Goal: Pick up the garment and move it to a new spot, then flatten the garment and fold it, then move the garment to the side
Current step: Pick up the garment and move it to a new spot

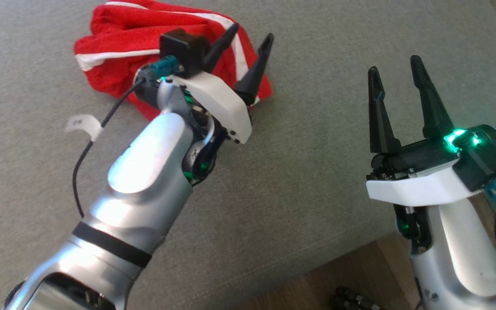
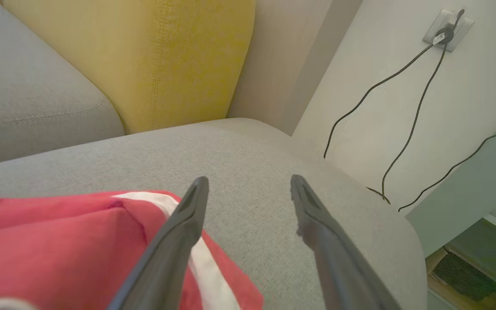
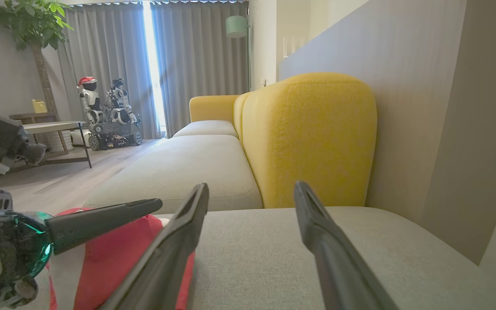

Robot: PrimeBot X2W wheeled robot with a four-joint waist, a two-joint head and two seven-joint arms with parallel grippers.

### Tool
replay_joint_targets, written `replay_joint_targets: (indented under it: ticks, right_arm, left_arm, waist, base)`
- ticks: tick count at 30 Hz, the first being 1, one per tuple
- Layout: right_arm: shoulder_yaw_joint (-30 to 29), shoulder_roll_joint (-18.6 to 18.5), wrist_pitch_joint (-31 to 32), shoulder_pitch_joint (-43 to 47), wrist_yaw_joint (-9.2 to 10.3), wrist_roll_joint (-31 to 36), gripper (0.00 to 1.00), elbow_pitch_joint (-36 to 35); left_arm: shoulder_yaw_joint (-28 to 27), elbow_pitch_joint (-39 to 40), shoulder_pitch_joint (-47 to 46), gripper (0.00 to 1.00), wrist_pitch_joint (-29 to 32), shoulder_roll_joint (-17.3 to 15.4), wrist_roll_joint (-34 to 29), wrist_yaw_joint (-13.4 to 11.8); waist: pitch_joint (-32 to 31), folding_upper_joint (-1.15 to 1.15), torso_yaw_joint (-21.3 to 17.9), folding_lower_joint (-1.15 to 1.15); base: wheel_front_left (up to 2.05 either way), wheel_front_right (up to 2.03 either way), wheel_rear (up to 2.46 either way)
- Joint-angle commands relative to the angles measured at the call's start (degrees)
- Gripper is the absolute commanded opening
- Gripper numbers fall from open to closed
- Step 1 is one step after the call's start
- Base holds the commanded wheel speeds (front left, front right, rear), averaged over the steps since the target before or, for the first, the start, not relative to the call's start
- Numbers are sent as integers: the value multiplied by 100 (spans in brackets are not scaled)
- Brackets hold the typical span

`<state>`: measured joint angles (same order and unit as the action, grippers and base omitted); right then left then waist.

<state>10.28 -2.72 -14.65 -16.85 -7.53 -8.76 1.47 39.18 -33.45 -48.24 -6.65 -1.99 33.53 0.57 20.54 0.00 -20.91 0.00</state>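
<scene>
the garment [image 1: 114,64] lies bunched on the cushion [image 1: 317,193], just under our left gripper [image 1: 252,31], fingers wide and empty; the right gripper [image 1: 394,63] likewise, well apart. we judge it soft, light, floppy: pinch a striped edge. its long axis runs left-right; which end leads, we cannot tell.

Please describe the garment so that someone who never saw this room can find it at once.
Look at the grey sofa seat beside the yellow cushion. On its far left part, by the open left gripper, lies a crumpled garment. It is the only bright red thing on the seat, with white stripes.
</scene>
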Motion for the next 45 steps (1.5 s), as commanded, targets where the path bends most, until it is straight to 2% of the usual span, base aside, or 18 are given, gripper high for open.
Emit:
replay_joint_targets:
  ticks: [1, 5, 9, 15, 22, 30, 34, 38, 45]
  right_arm:
    - [53, -16, -34, -71, 4, -31, 100, -158]
    - [-32, -16, -34, -30, 4, 43, 100, -88]
    - [-111, -16, -34, 7, 4, 125, 100, 2]
    - [-266, -16, -34, 144, 4, 335, 100, 162]
    - [-448, -16, -35, 393, 4, 536, 100, 356]
    - [-570, -16, -26, 719, 4, 589, 100, 415]
    - [-624, -16, -12, 909, 4, 586, 100, 442]
    - [-632, -16, 25, 1019, 4, 588, 100, 412]
    - [-594, -16, 102, 1054, 4, 621, 100, 352]
  left_arm:
    - [-24, 214, -239, 100, -94, -90, 114, -52]
    - [188, 205, -264, 100, -317, -89, 328, -159]
    - [137, 153, -284, 100, -551, -109, 321, -280]
    - [-76, 235, -32, 100, -755, -375, 260, -390]
    - [-393, 494, 778, 100, -826, -782, 210, -549]
    - [-1156, 1300, 2112, 100, -833, -1042, -93, -652]
    - [-1556, 1680, 2846, 100, -833, -958, -388, -578]
    - [-1966, 1987, 3411, 100, -834, -714, -662, -447]
    - [-2520, 2237, 3755, 100, -834, -346, -1024, -185]
  waist:
    - [-83, 0, 128, 0]
    - [-268, 0, 431, 0]
    - [-495, 0, 788, 0]
    - [-845, 0, 1402, 0]
    - [-1253, 0, 1994, 0]
    - [-1534, 0, 2299, 0]
    - [-1631, 0, 2349, 0]
    - [-1639, 0, 2354, 0]
    - [-1591, 0, 2365, 0]
  base:
    - [0, 0, 0]
    - [0, 0, 0]
    - [0, 0, 0]
    - [0, 0, 0]
    - [0, 0, 0]
    - [0, 0, 0]
    - [0, 0, 0]
    - [0, 0, 0]
    - [0, 0, 0]
